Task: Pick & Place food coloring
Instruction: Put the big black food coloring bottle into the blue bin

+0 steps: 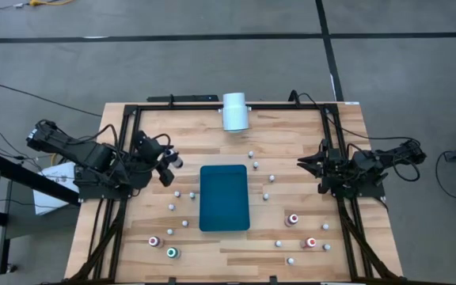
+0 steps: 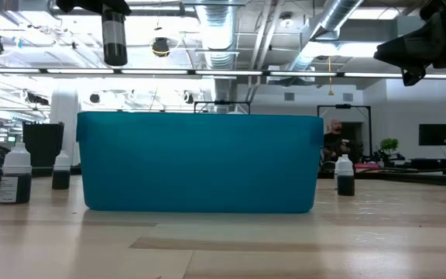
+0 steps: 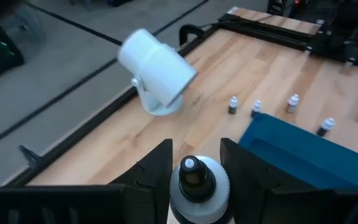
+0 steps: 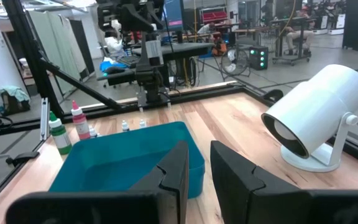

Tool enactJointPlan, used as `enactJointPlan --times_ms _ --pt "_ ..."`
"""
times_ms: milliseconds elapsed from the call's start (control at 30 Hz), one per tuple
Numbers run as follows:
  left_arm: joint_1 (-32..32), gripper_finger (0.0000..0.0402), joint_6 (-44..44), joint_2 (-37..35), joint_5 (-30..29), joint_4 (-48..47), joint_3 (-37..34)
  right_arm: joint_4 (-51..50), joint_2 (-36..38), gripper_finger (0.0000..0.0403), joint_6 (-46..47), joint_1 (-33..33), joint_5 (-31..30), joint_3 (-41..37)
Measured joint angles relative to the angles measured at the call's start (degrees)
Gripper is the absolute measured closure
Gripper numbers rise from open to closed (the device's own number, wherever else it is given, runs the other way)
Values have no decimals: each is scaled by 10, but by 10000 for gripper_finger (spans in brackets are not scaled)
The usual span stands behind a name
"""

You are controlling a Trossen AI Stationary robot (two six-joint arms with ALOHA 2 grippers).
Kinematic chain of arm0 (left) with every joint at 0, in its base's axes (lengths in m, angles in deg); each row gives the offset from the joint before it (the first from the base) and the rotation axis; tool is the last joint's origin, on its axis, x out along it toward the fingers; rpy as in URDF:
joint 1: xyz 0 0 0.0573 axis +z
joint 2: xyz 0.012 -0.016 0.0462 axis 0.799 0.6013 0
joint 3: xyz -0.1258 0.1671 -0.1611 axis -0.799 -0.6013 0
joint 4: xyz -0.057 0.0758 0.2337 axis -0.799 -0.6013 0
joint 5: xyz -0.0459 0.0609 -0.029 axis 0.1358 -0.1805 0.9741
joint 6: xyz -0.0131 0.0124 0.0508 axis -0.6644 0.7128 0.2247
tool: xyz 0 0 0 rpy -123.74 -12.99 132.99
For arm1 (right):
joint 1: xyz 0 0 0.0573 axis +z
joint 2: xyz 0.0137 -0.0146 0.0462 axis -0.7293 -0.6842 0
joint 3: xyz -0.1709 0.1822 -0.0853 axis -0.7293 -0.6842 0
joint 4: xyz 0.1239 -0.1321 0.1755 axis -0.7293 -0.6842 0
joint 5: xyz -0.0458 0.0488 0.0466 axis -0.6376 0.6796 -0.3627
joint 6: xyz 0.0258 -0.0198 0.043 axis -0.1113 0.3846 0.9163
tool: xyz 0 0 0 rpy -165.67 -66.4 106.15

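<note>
Broadly, a wooden table [image 1: 133, 237] fills the overhead view, ringed by a black frame. At its centre lies the teal tray [image 1: 224, 197]; from table height the tray blocks nearly everything behind it, and whether anything lies inside cannot be told from there. At twelve o'clock from the tray, near the far edge, stands the white cylinder [image 1: 234, 111], tilted on a small foot in the wrist views.

The left arm sits at nine o'clock from the tray. The left gripper [image 1: 167, 165] is clamped on one food coloring bottle [image 3: 198, 188], whose black-tipped white cap shows between the fingers [image 3: 149, 169]; the bottle's lower body is cut off at the picture's edge. The right arm waits at three o'clock, and the right gripper [image 1: 303, 162] has its jaws slightly open, holding nothing.

The other food coloring bottles [image 1: 295, 219] stand scattered around the tray, none touching it: small whitish dots at two, four and eight o'clock, red-topped ones at four and seven o'clock, and a green-topped one [image 1: 172, 252] near seven o'clock. Labels are too small to read. Some bottles stand in plain view at table height.
</note>
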Motion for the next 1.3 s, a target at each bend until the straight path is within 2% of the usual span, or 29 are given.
enactJointPlan --times_ms 400,633,800,1067,1300 --pt "0 295 27 0 107 114 -15 0 0 344 0 0 0 0" --pt "0 295 72 0 112 208 -16 0 0 344 0 0 0 0" --pt "10 295 122 0 111 356 -66 0 0 344 0 0 0 0" --pt "53 295 160 0 169 617 -172 0 0 344 0 0 0 0" --pt "92 295 137 0 249 876 -284 0 0 344 0 0 1 0"
